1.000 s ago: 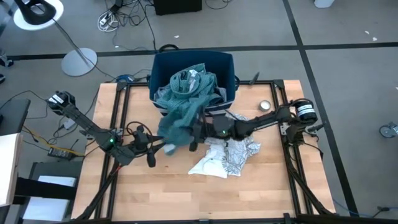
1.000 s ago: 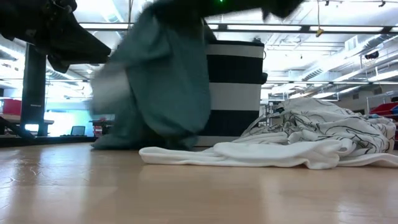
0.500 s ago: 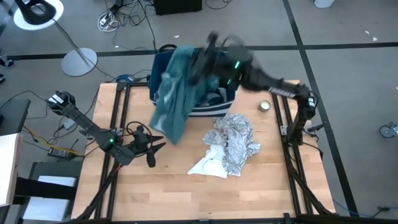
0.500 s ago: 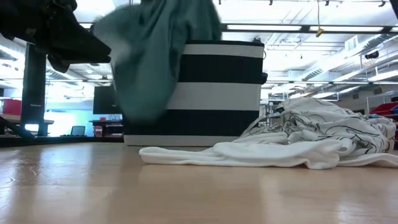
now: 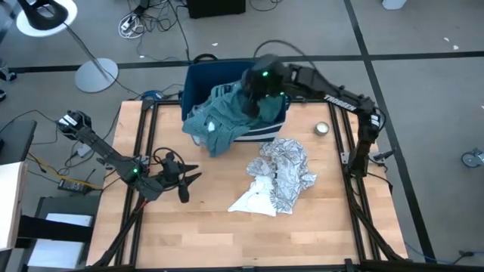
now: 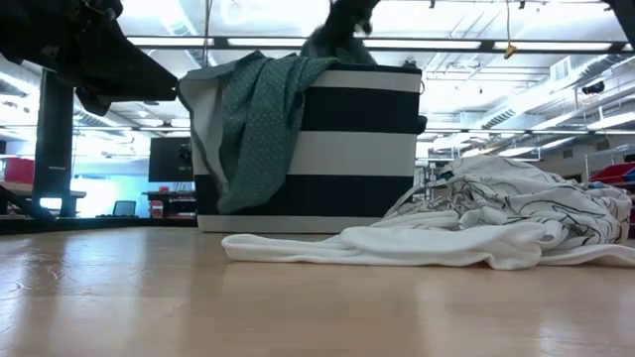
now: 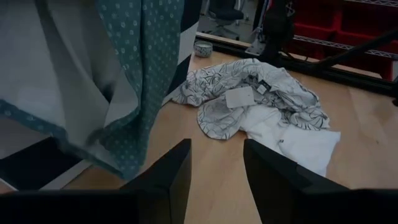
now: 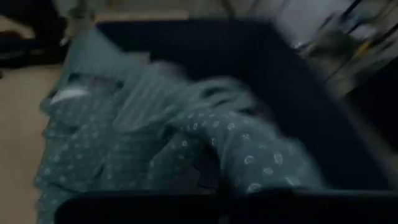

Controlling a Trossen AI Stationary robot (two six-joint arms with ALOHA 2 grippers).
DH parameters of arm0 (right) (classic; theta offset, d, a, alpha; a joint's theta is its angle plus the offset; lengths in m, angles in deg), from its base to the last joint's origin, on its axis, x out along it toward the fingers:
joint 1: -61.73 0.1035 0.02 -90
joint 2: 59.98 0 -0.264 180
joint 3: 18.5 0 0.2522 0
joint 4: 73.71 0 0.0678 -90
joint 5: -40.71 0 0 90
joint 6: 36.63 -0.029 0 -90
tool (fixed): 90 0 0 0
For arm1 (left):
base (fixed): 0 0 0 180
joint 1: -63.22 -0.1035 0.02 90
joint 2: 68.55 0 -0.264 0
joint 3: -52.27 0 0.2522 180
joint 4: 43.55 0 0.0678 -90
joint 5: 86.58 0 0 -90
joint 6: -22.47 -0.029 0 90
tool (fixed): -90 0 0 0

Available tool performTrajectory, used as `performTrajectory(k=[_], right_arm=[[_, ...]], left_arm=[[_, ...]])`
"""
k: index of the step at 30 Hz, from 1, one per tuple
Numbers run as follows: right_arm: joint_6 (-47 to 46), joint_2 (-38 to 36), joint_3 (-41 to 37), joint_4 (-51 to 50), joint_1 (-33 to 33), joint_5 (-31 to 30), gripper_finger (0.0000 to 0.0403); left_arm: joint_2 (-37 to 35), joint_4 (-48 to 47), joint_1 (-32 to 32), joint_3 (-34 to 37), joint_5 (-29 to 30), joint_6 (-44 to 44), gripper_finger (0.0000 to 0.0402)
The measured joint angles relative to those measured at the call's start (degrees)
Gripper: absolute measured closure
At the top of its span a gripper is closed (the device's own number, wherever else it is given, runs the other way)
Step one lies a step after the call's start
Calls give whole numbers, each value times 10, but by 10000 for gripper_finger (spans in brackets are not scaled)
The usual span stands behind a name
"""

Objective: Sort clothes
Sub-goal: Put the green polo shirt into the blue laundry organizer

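Nearest to me is my left gripper [image 5: 184, 180], low over the bare wood on the left side of the table [image 5: 212, 234], its jaws parted with nothing between them; the left wrist view shows clear table between my two fingers [image 7: 163, 180]. Just beyond it lies the white-and-grey patterned cloth [image 5: 278, 175], crumpled on the boards in front of the bin and touching nothing of mine. Farther off stands the striped bin [image 6: 337, 149] at the back edge, and the teal patterned garment [image 5: 218, 125] lies half in it, with a long fold draped over the front left rim and hanging down the outside wall nearly to the table. My right gripper [image 5: 261, 85] is over the bin's mouth, right above that garment; the right wrist view looks down onto the teal fabric inside, and those jaws are shut, but I cannot tell whether they are closed on cloth. That is where I judge the risk sits: if I lift away with a fold caught, the whole piece could drag back out. If I am free of it, the weight of the hanging part may pull the rest over the rim. And my left arm, reaching for the white cloth, could snag that dangling hem.
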Motion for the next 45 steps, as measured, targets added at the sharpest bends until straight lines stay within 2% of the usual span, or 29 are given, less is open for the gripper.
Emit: performTrajectory(k=[4, 9, 14, 18, 22, 25, 30, 34, 38, 45], right_arm=[[-31, 13, -68, 19, -3, 54, 387], [-68, 52, -127, 61, -13, 71, 357], [-140, 108, -126, 85, -36, 127, 296], [-172, 167, -133, 101, -54, 119, 237], [-249, 178, -127, 138, -78, 180, 193], [-254, 184, -130, 124, -87, 186, 177], [-242, 135, -130, 121, -95, 174, 176], [-212, 73, -130, 125, -96, 139, 180], [-177, 6, -130, 128, -88, 134, 185], [-74, -63, -130, 104, -21, 136, 188]], left_arm=[[0, 3, 0, 0, 1, 1, 251], [0, 8, 0, 0, 2, 1, 251], [0, 8, 0, 0, 1, 2, 251], [0, 8, 0, 0, 1, 2, 251], [0, 8, 0, 0, 1, 1, 251], [0, 4, 0, 0, 0, 2, 251], [0, 1, 0, 0, 0, 2, 251], [0, 1, 0, 0, 0, 2, 251], [0, 1, 0, 0, 0, 2, 251], [0, 5, 0, 0, 1, 2, 251]])
